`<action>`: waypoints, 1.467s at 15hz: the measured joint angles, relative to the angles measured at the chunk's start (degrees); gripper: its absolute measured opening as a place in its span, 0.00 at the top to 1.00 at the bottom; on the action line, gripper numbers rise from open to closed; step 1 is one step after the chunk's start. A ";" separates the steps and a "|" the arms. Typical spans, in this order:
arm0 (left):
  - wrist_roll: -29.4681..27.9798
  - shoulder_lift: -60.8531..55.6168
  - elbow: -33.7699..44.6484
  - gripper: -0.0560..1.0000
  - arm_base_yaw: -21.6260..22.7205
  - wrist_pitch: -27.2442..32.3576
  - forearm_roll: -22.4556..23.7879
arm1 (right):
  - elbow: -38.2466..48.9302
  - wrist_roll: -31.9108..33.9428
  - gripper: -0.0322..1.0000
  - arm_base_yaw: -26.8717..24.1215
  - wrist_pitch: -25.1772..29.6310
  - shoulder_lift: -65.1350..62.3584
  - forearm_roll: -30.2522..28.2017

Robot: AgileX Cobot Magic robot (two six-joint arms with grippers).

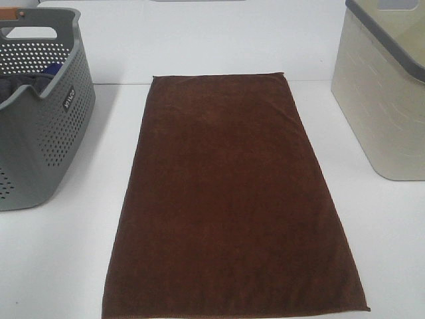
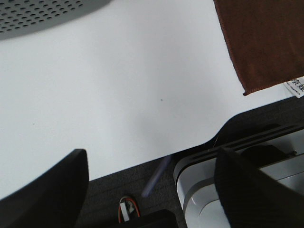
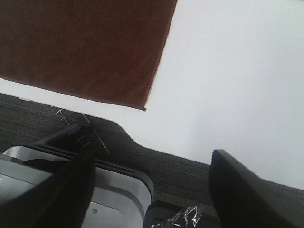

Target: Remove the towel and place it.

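Observation:
The dark brown towel lies spread flat on the white table, long side running from the front edge to the back. Its near left corner shows in the left wrist view, its near right corner in the right wrist view. My left gripper is open and empty, hanging over the table's front edge, off the towel's left corner. My right gripper is open and empty past the front edge, off the towel's right corner. Neither gripper shows in the exterior high view.
A grey perforated basket with bluish cloth inside stands at the back left; its wall shows in the left wrist view. A beige bin stands at the back right. The robot's base lies below the front edge.

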 joint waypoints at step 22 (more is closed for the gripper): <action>17.93 -23.26 11.63 0.28 0.00 -5.90 -11.23 | 9.85 -3.50 0.34 0.00 -8.59 -19.48 -0.11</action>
